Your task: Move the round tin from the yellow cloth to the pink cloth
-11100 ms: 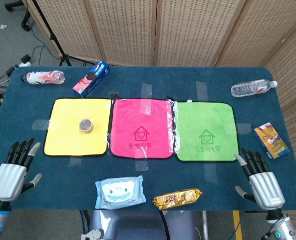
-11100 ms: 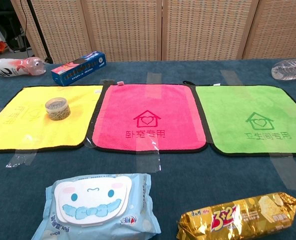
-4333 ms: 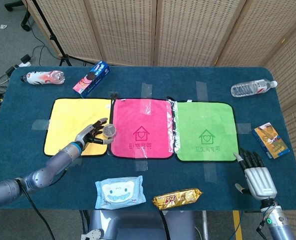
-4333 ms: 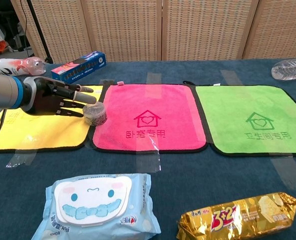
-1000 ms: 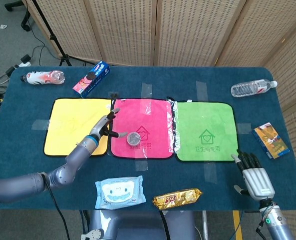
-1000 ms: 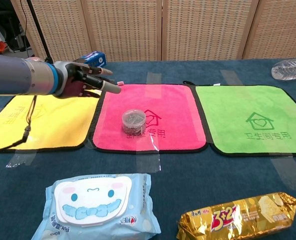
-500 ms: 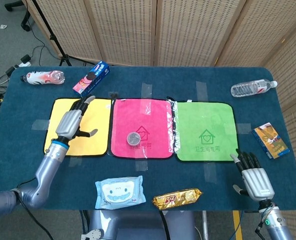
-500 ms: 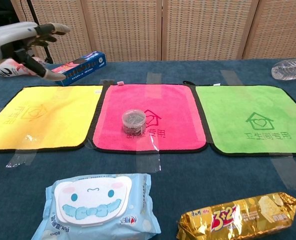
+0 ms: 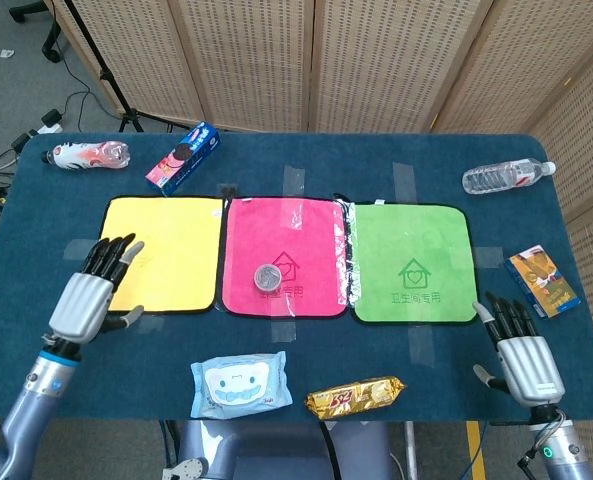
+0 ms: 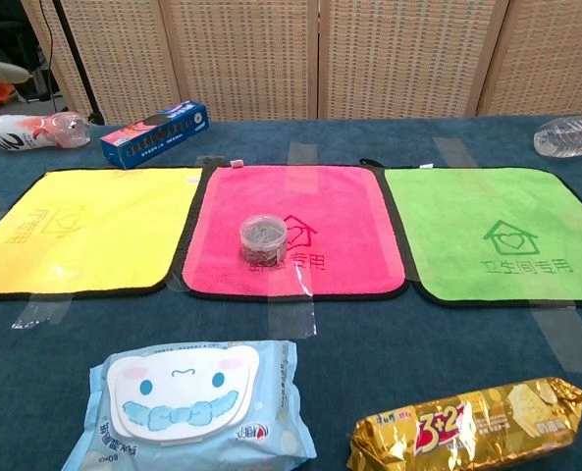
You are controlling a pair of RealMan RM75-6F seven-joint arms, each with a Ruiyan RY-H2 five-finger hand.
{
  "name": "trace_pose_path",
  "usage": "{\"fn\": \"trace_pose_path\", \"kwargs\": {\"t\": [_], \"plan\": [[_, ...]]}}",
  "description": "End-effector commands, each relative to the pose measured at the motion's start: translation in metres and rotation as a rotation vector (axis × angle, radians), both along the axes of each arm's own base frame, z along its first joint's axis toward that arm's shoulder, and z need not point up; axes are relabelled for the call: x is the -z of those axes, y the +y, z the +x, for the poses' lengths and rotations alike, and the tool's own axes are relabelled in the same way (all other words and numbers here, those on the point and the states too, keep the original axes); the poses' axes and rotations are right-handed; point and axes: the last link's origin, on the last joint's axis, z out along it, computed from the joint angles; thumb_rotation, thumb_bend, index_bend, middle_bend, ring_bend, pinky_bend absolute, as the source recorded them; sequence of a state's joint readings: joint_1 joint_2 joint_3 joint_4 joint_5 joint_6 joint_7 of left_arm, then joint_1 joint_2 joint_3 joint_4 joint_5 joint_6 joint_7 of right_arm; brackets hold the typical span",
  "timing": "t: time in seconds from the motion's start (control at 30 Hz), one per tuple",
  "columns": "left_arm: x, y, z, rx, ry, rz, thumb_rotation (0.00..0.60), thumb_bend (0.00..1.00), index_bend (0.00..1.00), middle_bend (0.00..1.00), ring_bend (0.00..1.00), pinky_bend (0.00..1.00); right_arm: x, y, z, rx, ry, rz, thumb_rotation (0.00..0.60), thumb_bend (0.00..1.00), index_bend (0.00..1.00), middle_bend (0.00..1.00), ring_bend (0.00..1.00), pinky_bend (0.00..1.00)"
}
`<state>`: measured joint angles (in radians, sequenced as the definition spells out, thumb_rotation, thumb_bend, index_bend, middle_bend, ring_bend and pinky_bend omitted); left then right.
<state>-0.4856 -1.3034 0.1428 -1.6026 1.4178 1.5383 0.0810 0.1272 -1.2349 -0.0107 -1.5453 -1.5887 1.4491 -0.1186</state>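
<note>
The round tin (image 9: 268, 277) (image 10: 263, 239), clear with a grey lid, stands upright on the pink cloth (image 9: 306, 228) (image 10: 271, 191), left of its house print. The yellow cloth (image 9: 171, 245) (image 10: 104, 216) lies bare beside it. My left hand (image 9: 89, 297) hovers open over the yellow cloth's near left corner, fingers spread, holding nothing. My right hand (image 9: 521, 355) is open near the table's front right edge, well away from the tin. The chest view shows only a fingertip (image 10: 6, 72) at the far left edge.
A green cloth (image 9: 411, 262) lies right of the pink one. A wet-wipes pack (image 9: 240, 385) and a gold biscuit packet (image 9: 356, 396) sit along the front edge. A blue box (image 9: 182, 158), two bottles (image 9: 86, 154) (image 9: 506, 176) and a small carton (image 9: 542, 282) ring the cloths.
My left hand has drawn back from over the yellow cloth toward the front left, leaving the chest view almost wholly. The tin stays put on the pink cloth. My right hand barely moved.
</note>
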Motion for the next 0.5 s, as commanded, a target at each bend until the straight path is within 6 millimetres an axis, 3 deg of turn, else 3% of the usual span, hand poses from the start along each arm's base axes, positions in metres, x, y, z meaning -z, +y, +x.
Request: {"fn": "trace_pose_path", "kwargs": {"t": [0.03,0.2,0.5], "plan": [[0.001,-0.031,-0.013,-0.013,0.030,0.008,0.600,0.21,0.00,0.00,0.00,0.00,-0.005,0.003,0.003,-0.014,-0.008,-0.016,0.600,0.21,0.06,0.00,0.00,0.03],[-0.009,-0.059,-0.018,0.025,0.088,0.085,0.600,0.21,0.00,0.00,0.00,0.00,-0.014,0.008,0.009,-0.048,-0.025,-0.049,0.600,0.21,0.06,0.00,0.00,0.03],[-0.011,-0.069,-0.025,-0.006,0.120,0.058,0.600,0.21,0.00,0.00,0.00,0.00,-0.011,0.013,0.013,-0.068,-0.013,-0.029,0.600,0.21,0.06,0.00,0.00,0.03]]}}
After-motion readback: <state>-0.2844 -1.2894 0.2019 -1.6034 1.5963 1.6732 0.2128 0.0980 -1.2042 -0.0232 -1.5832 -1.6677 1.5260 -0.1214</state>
